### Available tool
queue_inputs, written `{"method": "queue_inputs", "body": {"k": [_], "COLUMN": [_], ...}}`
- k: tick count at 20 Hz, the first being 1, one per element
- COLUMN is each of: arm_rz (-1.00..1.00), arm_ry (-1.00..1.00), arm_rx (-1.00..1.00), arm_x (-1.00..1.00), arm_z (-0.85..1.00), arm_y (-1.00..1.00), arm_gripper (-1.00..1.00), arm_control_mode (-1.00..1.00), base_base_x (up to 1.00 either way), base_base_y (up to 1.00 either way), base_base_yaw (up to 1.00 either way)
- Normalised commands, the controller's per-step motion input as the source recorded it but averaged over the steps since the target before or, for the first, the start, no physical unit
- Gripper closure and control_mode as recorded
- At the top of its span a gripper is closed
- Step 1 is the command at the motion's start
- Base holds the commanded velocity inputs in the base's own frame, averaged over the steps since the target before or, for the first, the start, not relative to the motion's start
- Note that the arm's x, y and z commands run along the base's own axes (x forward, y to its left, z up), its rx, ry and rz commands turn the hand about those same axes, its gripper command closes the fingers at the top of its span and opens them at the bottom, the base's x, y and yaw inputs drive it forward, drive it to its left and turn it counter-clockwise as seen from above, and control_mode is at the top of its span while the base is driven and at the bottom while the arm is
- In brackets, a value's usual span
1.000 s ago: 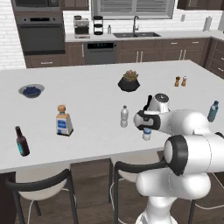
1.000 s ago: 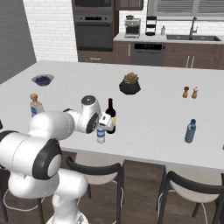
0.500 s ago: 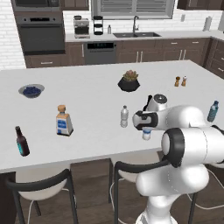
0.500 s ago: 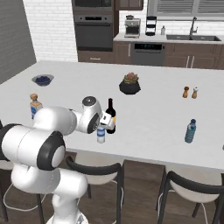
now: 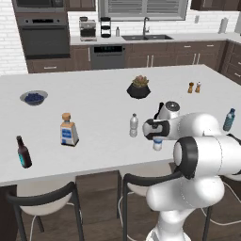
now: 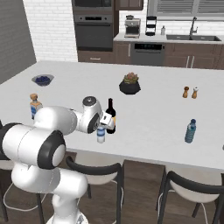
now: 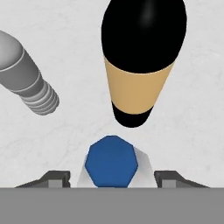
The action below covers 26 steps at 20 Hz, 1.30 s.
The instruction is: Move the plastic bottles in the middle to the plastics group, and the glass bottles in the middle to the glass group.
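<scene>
hand view looks straight down on the small clear plastic bottle with blue label (image 7: 112, 162), standing on the white counter (image 7: 192, 109) just beside the tall dark wine bottle (image 7: 141, 61). gripper (image 7: 112, 177) straddles it, jaws part-spread, contact unclear. light, squashy: grip the body gently.

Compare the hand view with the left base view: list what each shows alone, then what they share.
Hand view alone: the blue-labelled bottle's top from above, between the gripper's fingertips, and the wine bottle's tan label.
Left base view alone: the teal bottle, corked bottle, brown bottle, plant, blue bowl.
Shared: the plain grey bottle, white counter.
</scene>
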Motion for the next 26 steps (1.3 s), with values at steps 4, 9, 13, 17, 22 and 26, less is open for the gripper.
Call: {"method": "queue_inputs", "body": {"k": [4,9,13,17,22,26], "arm_rz": [-0.01,-0.08,-0.13,-0.09,-0.06,-0.04], "arm_ry": [-0.03,-0.01,0.05,0.05,0.0,0.0], "arm_rx": [0.0,0.0,0.0,0.0,0.0,0.0], "arm_x": [-0.33,-0.54,-0.15,0.0,0.0,-0.01], "arm_z": [0.04,0.44,0.58,0.53,0.08,0.0], "arm_y": [-0.15,-0.44,-0.71,-0.96,-1.0,-1.0], "arm_gripper": [1.0,1.0,1.0,1.0,1.0,1.0], "arm_control_mode": [-1.0,-1.0,-1.0,-1.0,-1.0,-1.0], "base_base_x": [0.0,0.0,0.0,0.0,0.0,0.0], "base_base_y": [0.0,0.0,0.0,0.0,0.0,0.0], "base_base_yaw": [0.0,0.0,0.0,0.0,0.0,0.0]}}
